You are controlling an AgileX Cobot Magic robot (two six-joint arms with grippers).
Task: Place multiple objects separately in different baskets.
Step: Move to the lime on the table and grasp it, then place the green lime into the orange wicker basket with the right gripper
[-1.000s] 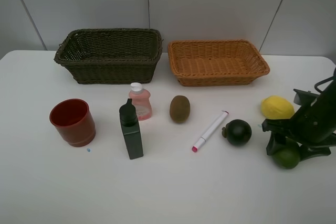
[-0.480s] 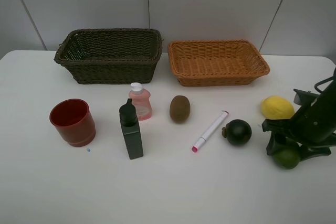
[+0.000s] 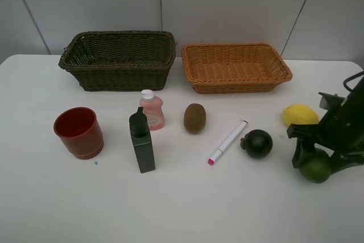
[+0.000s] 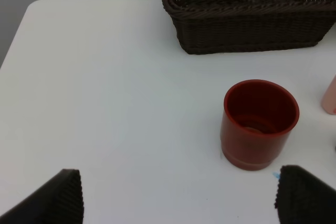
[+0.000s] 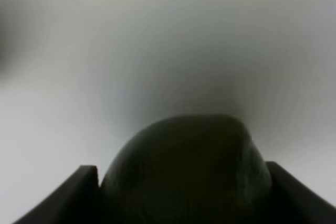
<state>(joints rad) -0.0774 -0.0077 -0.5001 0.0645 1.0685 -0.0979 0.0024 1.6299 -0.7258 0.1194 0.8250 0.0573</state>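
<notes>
Both jaws of the right gripper clasp the green lime near the yellow lemon; the left gripper gapes wide near the red cup.

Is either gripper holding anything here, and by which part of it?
The right gripper holds the round green lime across its sides, one finger on each flank. The left gripper is open and holds nothing.

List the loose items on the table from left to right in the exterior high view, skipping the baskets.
red cup → dark green bottle → pink bottle → kiwi → marker → blackish round fruit → lemon → lime
</notes>
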